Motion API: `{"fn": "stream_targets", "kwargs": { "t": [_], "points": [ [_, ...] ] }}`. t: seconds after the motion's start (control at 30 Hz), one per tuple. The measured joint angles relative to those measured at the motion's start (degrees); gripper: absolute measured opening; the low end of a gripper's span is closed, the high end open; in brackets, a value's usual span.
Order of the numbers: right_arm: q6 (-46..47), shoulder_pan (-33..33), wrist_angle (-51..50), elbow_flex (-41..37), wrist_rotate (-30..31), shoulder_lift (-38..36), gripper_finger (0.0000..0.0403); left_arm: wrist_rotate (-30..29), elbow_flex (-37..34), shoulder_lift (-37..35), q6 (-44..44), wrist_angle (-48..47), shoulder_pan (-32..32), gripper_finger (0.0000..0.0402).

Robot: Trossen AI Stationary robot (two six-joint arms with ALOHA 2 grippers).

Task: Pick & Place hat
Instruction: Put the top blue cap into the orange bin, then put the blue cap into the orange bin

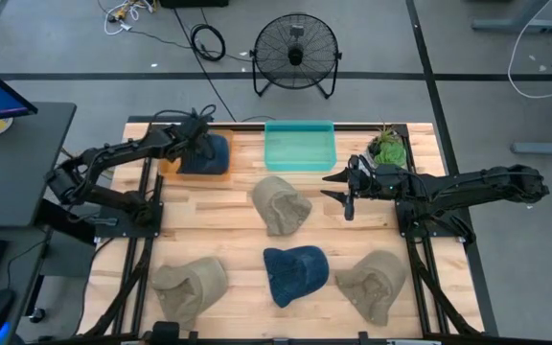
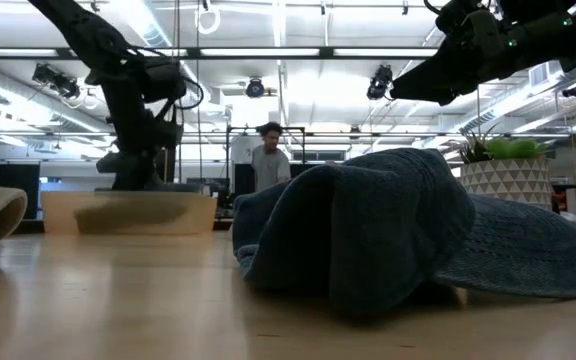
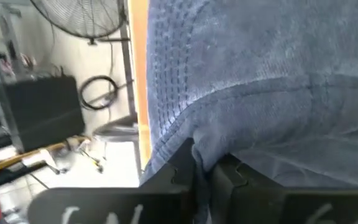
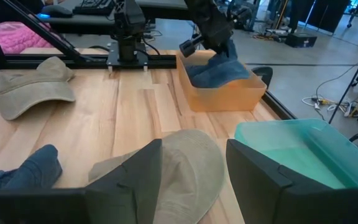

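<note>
A blue hat [image 1: 209, 153] sits in the orange bin [image 1: 169, 165] at the table's far left. My left gripper [image 1: 197, 140] is down in that bin, shut on this hat [image 3: 260, 74]; the right wrist view shows it [image 4: 205, 31] over the hat [image 4: 224, 68] too. A second blue hat [image 1: 295, 273] lies on the table near the front. My right gripper [image 1: 341, 188] hangs open above the table, just right of a tan hat [image 1: 278, 203], which lies ahead of its fingers [image 4: 179, 162]. My left gripper [image 3: 202, 169] pinches a raised fold of the blue hat's cloth [image 3: 199, 144] between its two fingers, coming from above and slanting down into the orange bin. The rest of the hat spreads out beyond the fingers inside the bin, beside the bin's wall [image 3: 139, 74].
A teal bin [image 1: 300, 146] stands at the far middle and a potted plant [image 1: 388, 149] at the far right. Two more tan hats [image 1: 190, 287] [image 1: 372, 283] lie near the front edge. A fan [image 1: 297, 53] stands on the floor beyond. A person [image 2: 268, 155] stands far behind.
</note>
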Motion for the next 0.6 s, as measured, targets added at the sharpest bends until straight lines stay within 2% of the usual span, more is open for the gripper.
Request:
{"fn": "stream_targets", "kwargs": {
  "t": [0.27, 0.5, 0.6],
  "points": [
    [0.79, 0.02, -0.01, 0.0, 0.0, 0.0, 0.0183, -1.38, 0.0, 6.41, -4.24, 0.87, 1.86, 0.0124],
    [1.01, 0.0, -0.01, 0.0, 0.0, 0.0, 0.0183, -14.74, 0.48, 5.58, -3.91, 0.26, -1.57, 0.0212],
    [1.01, 0.02, 0.11, 0.0, 0.0, 0.0, 0.0183, -16.56, 3.03, 5.61, -3.59, -4.85, -3.57, 0.0236]
  ]
}}
